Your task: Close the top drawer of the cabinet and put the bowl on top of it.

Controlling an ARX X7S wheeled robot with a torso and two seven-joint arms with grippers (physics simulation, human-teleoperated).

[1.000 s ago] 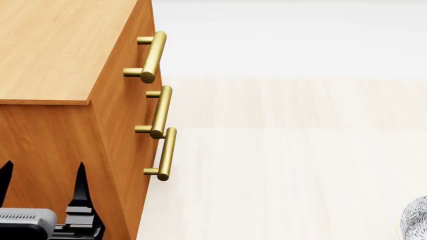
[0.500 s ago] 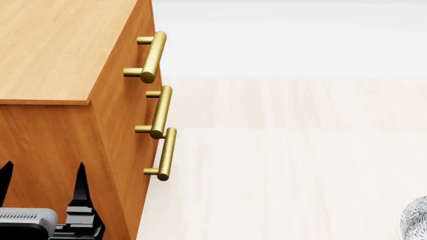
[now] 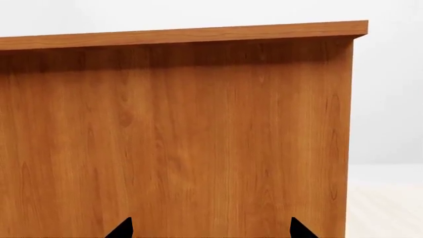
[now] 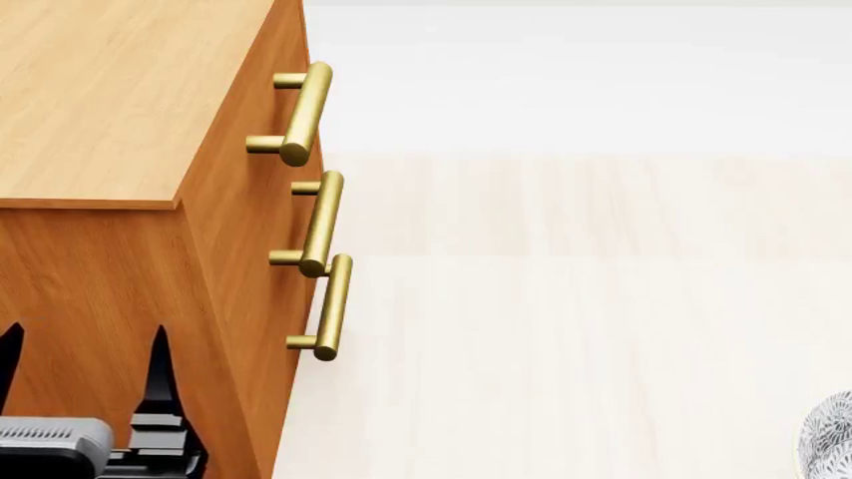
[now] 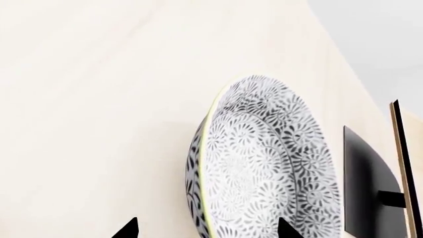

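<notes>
The orange-brown cabinet [image 4: 120,100] fills the left of the head view, with its flat top bare. Its top drawer [image 4: 259,100] carries the uppermost brass handle [image 4: 303,112], and its front looks flush with the two below. My left gripper [image 4: 83,364] stands open beside the cabinet's side panel [image 3: 198,139], with both black fingertips [image 3: 122,229] apart and empty. The patterned bowl [image 5: 264,163] lies on the pale surface. Only its edge [image 4: 832,434] shows in the head view. My right gripper [image 5: 206,229] is open, and the bowl's rim lies between its tips.
Two lower drawers with matching brass handles [image 4: 323,225] [image 4: 333,307] sit under the top one. A pale wood surface [image 4: 573,329] stretches right of the cabinet. Beyond the bowl stands a black panel [image 5: 363,188] with a pale wood edge [image 5: 398,163].
My left gripper has sunk very slightly in the head view. Nothing else has moved.
</notes>
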